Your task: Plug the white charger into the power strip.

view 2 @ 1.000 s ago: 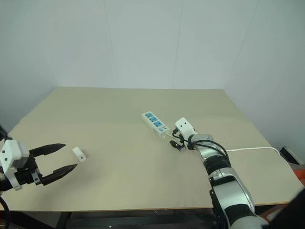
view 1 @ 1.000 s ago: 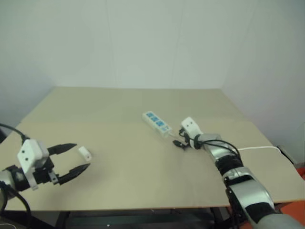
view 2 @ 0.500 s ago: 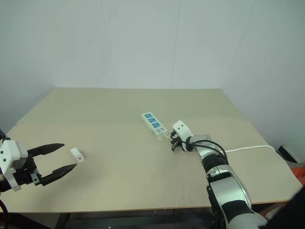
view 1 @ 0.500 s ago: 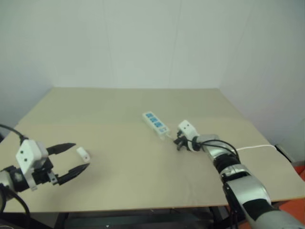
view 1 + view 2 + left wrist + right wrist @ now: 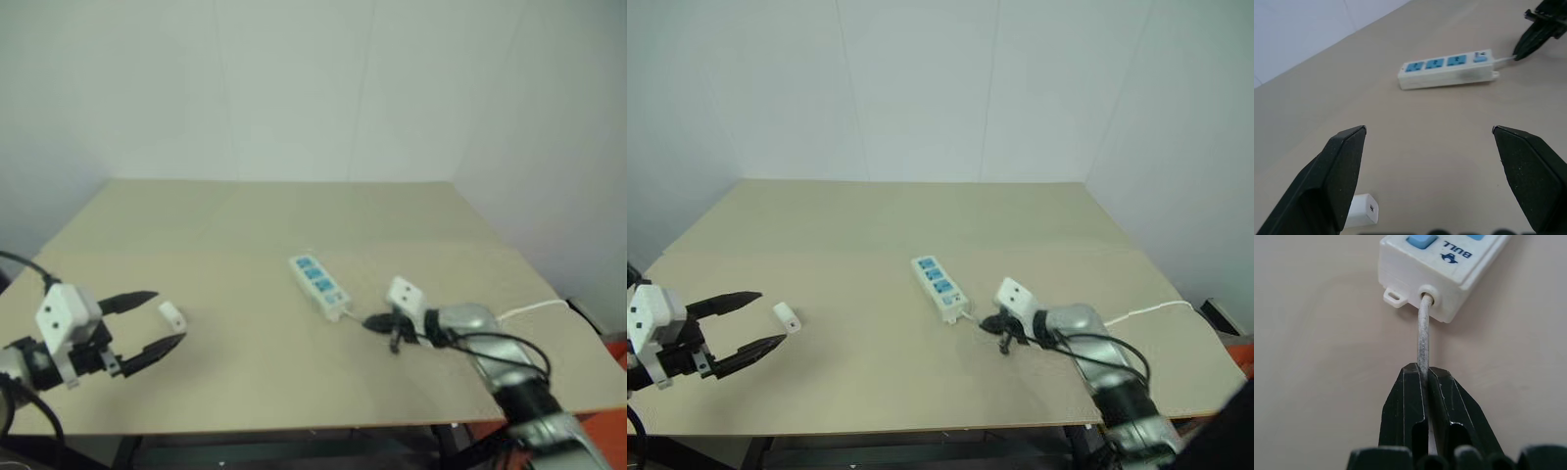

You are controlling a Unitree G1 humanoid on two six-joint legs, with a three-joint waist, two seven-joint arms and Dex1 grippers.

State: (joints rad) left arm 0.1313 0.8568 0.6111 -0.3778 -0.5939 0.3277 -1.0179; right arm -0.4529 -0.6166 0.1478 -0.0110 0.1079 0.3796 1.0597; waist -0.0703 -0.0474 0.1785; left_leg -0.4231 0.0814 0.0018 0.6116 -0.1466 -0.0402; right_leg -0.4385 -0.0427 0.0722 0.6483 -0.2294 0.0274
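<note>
The power strip [image 5: 939, 286], a white bar with blue sockets, lies at the table's middle. My right gripper [image 5: 1422, 371] is shut on the strip's thin white cord [image 5: 1423, 328] just behind the strip's end [image 5: 1449, 259]. In the eye views that right gripper [image 5: 991, 324] sits just right of the strip's near end. The white charger [image 5: 787, 317] lies on the table at the left. My left gripper [image 5: 772, 317] hovers open just in front of the charger [image 5: 1362, 217], with its black fingers [image 5: 1344, 171] spread wide and nothing between them.
The beige table [image 5: 294, 382] ends in a front edge close below both arms. Its right edge is where the cord [image 5: 529, 308] runs off. White walls stand behind and to the right.
My right gripper has shut on the cord and drawn back toward the near edge. The power strip has been dragged a little nearer. The left arm and the charger have stayed put.
</note>
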